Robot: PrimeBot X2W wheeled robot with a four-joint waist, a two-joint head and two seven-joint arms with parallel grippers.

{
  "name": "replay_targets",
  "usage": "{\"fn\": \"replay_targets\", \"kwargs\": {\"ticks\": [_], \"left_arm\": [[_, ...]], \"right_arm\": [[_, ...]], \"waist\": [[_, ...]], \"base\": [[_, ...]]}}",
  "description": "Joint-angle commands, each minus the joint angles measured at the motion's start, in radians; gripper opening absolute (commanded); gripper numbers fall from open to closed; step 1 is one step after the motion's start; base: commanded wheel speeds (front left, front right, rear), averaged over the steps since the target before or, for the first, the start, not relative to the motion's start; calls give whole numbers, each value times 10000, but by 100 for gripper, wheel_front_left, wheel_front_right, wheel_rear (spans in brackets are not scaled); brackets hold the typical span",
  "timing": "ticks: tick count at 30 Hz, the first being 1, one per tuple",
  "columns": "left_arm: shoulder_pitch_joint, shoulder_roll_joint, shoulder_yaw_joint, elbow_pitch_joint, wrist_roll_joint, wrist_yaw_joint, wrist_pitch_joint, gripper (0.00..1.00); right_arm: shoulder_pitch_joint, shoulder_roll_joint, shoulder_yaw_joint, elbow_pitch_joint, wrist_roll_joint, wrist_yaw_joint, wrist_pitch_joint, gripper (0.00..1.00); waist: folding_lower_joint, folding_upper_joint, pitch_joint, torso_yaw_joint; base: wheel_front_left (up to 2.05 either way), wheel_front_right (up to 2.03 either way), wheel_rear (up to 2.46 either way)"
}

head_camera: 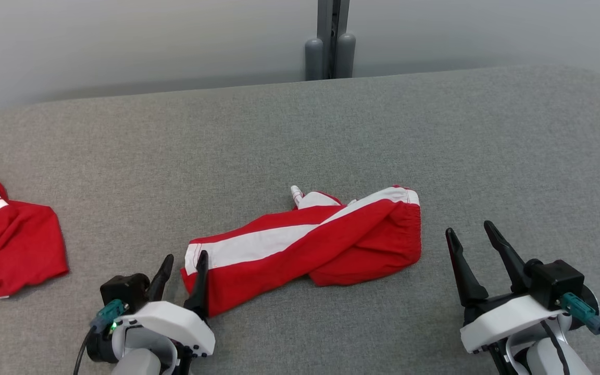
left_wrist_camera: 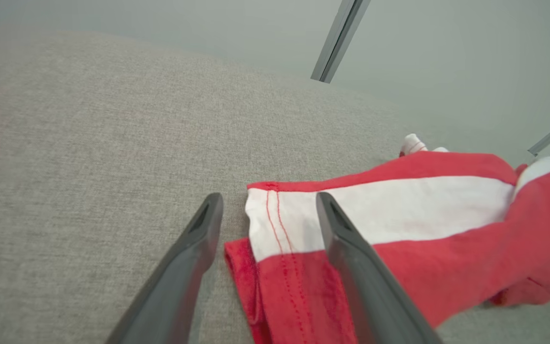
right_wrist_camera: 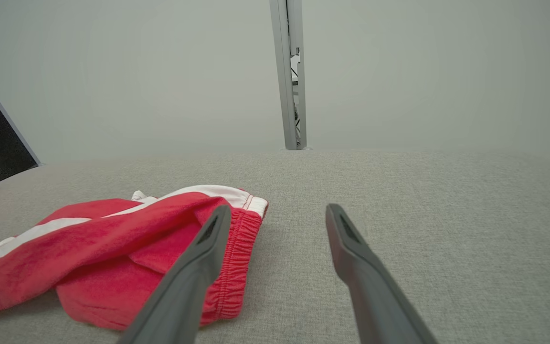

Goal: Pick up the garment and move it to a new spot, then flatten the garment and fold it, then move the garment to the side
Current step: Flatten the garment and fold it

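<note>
At centre frame on the grey table (head_camera: 331,130), the red-and-white garment (head_camera: 310,245) lies twisted and unfolded, left gripper (head_camera: 186,254) spread over its hem (left_wrist_camera: 275,215) at lower left, right gripper (head_camera: 469,229) spread empty beside its waistband (head_camera: 413,229) at lower right; flattening, folding and moving aside apparently remain.

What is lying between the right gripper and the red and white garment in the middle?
Nothing lies there. The head view shows a bare strip of grey surface between the right gripper and the garment.
</note>
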Motion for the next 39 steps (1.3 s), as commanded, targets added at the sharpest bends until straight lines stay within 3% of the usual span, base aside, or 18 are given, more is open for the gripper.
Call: {"fn": "replay_targets", "kwargs": {"ticks": [1,14,25,26,28,29,33,38,39], "left_arm": [[-436,41,-34,316,-190,-104,-2,100],[-1298,33,-658,1507,-1422,-569,1,100],[-1529,32,-1162,1341,-1943,-690,1,100],[-1543,33,-1234,1298,-1890,-712,1,97],[-1503,33,-1335,1158,-1940,-721,-1,78],[-1489,42,-1369,1145,-1917,-696,-1,73],[-1469,41,-1477,1103,-1842,-654,-1,73],[-1396,39,-1320,843,-1613,-620,-1,36],[-1373,42,-1315,851,-1568,-600,-1,7]], "right_arm": [[-176,-69,29,-45,69,-3,0,100],[-707,-5,216,10,355,-3,0,100],[-1535,-77,616,650,1401,-1,0,100],[-1572,-93,625,696,1453,-1,0,100],[-1523,-138,609,792,1526,-3,0,100],[-1481,-145,600,809,1545,-3,0,100],[-1376,-147,535,875,1566,-1,0,100],[-1303,-104,472,953,1588,-1,0,100],[-1320,-91,470,969,1627,-3,0,100]], "waist": [[0,0,220,-39],[0,0,753,100],[0,0,1036,337],[0,0,1037,363],[0,0,1012,438],[0,0,993,455],[0,0,925,478],[0,0,851,504],[0,0,841,511]], "base": [[0,0,0],[0,0,0],[0,0,0],[0,0,0],[0,0,0],[0,0,0],[0,0,0],[0,0,0],[0,0,0]]}}
